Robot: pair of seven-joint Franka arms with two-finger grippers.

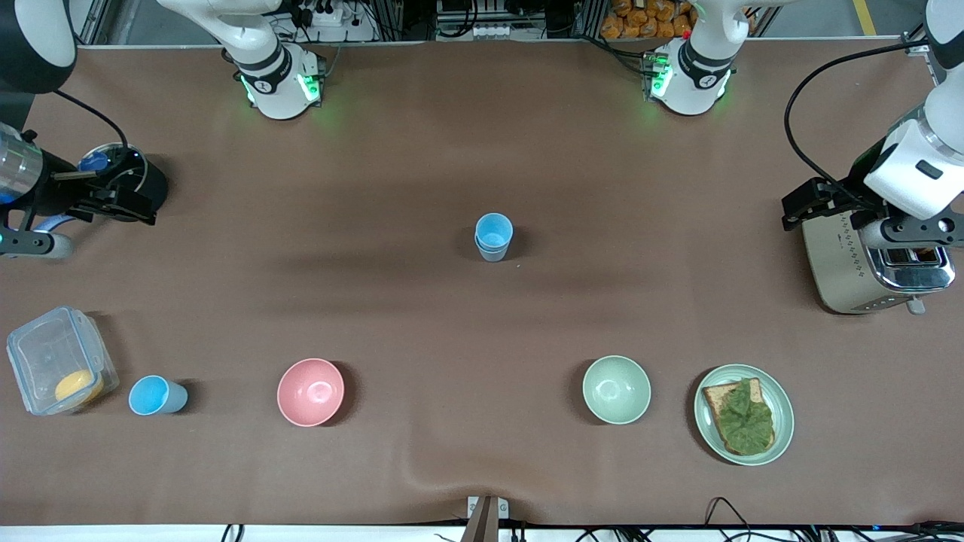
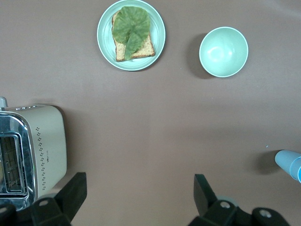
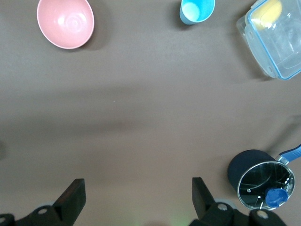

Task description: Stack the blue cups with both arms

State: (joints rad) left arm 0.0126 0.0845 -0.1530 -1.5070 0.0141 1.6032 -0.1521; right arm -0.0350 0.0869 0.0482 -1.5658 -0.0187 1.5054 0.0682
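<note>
No text, label, brand, number or sign can be read on anything shown. A small dark mark is seen on each arm's base, but it cannot be made out.

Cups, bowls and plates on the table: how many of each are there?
Blue cups: 3, the stack of two mid-table and the single cup beside the pink bowl.
Bowls: 2, the pink bowl and the green bowl.
Plates: 1, the green plate with toast.
Total: 6.
</note>
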